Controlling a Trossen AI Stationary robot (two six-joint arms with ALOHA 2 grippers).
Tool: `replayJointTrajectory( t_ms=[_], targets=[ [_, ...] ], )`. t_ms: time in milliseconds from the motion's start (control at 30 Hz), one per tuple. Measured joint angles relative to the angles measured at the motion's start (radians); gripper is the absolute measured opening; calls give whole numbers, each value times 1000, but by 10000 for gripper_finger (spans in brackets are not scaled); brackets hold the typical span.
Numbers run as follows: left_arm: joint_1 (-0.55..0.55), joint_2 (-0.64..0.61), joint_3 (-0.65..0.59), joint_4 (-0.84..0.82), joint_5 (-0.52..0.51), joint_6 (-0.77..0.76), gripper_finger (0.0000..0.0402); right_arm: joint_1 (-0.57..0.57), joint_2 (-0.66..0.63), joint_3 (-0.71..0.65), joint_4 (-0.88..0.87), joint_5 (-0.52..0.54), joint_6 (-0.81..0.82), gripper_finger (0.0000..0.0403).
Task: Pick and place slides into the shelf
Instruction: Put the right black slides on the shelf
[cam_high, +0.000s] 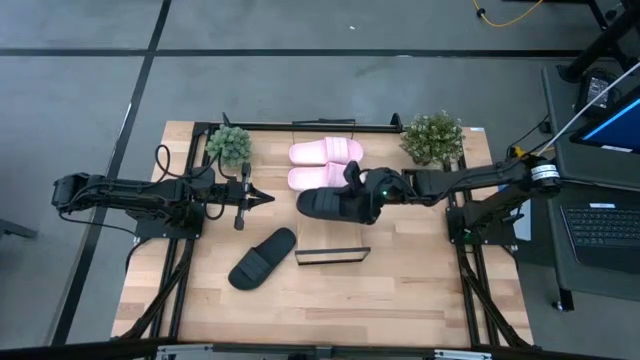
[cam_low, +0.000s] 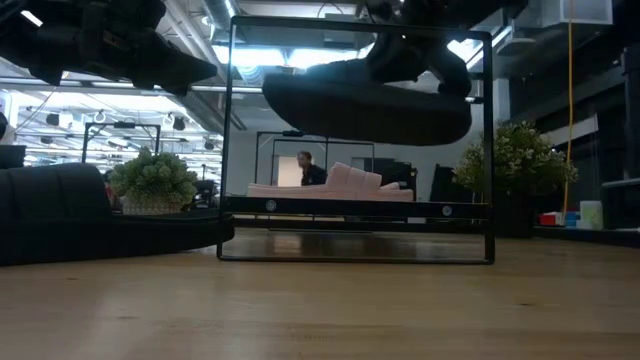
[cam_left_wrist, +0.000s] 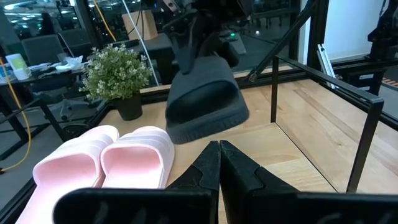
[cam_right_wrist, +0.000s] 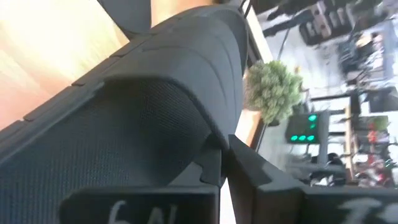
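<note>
Wooden tabletop (cam_high: 400, 290) is seen bearing two pink slides (cam_high: 325, 165) and one black slide (cam_high: 262, 258); a second black slide (cam_high: 335, 204) is held aloft by the right gripper (cam_high: 372, 193). "6N" is read there. Left gripper (cam_high: 262, 198) is closed, empty.

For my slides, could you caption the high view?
Right gripper carries a black slide beside two pink slides.

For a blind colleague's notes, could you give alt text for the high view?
The right gripper holds a black slide above mid-table, beside two pink slides. Another black slide lies on the table; the left gripper waits shut at left.
</note>
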Motion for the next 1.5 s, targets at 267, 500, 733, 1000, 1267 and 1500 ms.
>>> replayJointTrajectory(
  t_ms=[267,500,733,1000,1267,1500],
  targets=[
    [0,0,0,0,0,0,0,0,0,-70,109,-77,-5,12],
    [0,0,0,0,0,0,0,0,3,-80,119,-87,13,12],
    [0,0,0,0,0,0,0,-7,72,-80,136,-104,-27,11],
    [0,0,0,0,0,0,0,-8,131,-80,198,-102,-51,11],
    [1,0,0,-1,0,0,0,-16,185,-80,208,-82,-82,11],
    [1,0,0,-1,0,0,0,-42,230,-78,232,-67,-85,11]
  ],
)
